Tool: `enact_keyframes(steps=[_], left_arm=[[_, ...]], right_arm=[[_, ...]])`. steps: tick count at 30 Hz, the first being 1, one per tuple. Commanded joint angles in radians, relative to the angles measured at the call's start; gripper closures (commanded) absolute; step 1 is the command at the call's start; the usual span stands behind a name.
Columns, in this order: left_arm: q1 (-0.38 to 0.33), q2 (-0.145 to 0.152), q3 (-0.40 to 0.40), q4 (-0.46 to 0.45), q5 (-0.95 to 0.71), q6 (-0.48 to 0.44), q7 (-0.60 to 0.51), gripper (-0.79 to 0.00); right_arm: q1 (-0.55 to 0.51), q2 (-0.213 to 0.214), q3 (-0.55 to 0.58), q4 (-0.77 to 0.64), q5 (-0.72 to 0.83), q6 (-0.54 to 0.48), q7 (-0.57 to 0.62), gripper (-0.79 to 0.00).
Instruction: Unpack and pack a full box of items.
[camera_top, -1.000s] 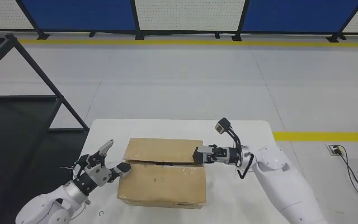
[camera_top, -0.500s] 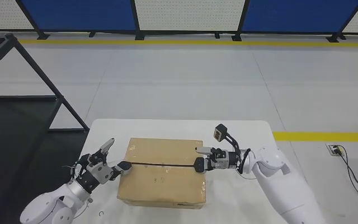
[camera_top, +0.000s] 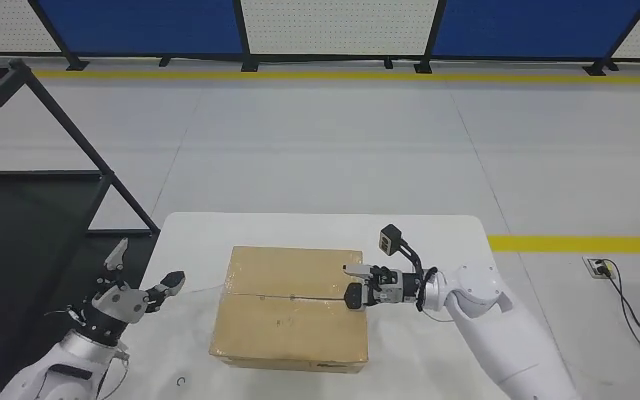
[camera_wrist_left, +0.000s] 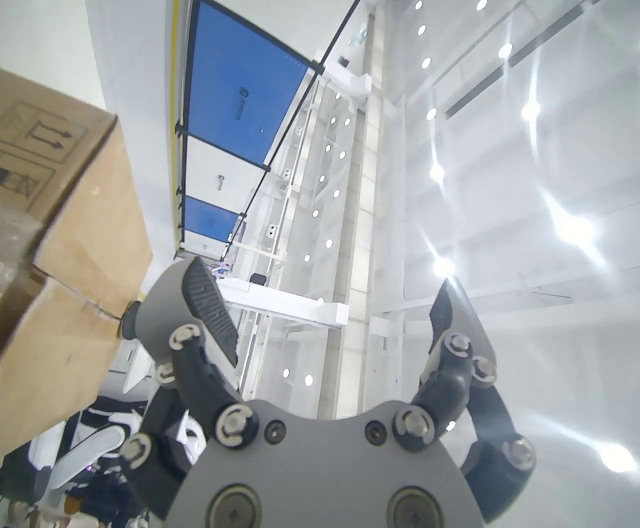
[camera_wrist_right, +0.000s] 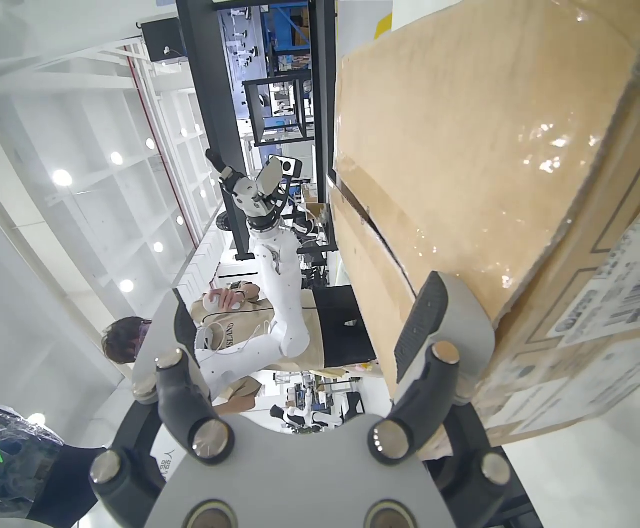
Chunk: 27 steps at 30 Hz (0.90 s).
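A brown cardboard box (camera_top: 290, 312) lies in the middle of the white table (camera_top: 430, 240), its two top flaps folded flat and meeting at a seam. My right gripper (camera_top: 350, 282) is open at the box's right end, level with the seam. In the right wrist view one finger (camera_wrist_right: 425, 320) lies against the box's (camera_wrist_right: 450, 150) top near its corner, and the right gripper (camera_wrist_right: 300, 310) holds nothing. My left gripper (camera_top: 147, 265) hangs open by the table's left edge, apart from the box. In the left wrist view the left gripper (camera_wrist_left: 325, 300) is empty, with the box (camera_wrist_left: 65, 250) to one side.
A black metal frame (camera_top: 60, 150) stands beyond the table's left edge. A small ring-like object (camera_top: 180, 380) lies on the table near the front left. Bare table shows behind the box and to its right.
My left gripper has pulled back from the box's left end to the table's left edge. The gap at the seam has closed. The right gripper has shifted slightly along the box's right end.
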Motion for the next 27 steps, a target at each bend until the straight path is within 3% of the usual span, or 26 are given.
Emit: enact_keyframes(steps=[1,7,19,27], left_arm=[[0.033,-0.003,-0.026,0.006,-0.017,-0.017,0.008,-0.785],[0.125,-0.005,-0.067,0.005,0.012,0.004,-0.006,-0.785],[0.130,-0.005,-0.070,0.004,0.011,0.007,-0.009,-0.785],[0.149,-0.010,0.016,0.055,0.237,-0.068,0.037,-0.785]], right_arm=[[0.005,-0.002,-0.004,0.009,0.003,-0.005,0.003,-0.785],[0.011,-0.004,-0.005,0.020,0.000,-0.030,0.015,-0.785],[-0.001,0.002,0.009,-0.008,-0.010,-0.025,0.017,-0.785],[0.007,-0.002,0.000,-0.012,-0.011,-0.015,0.017,-0.785]])
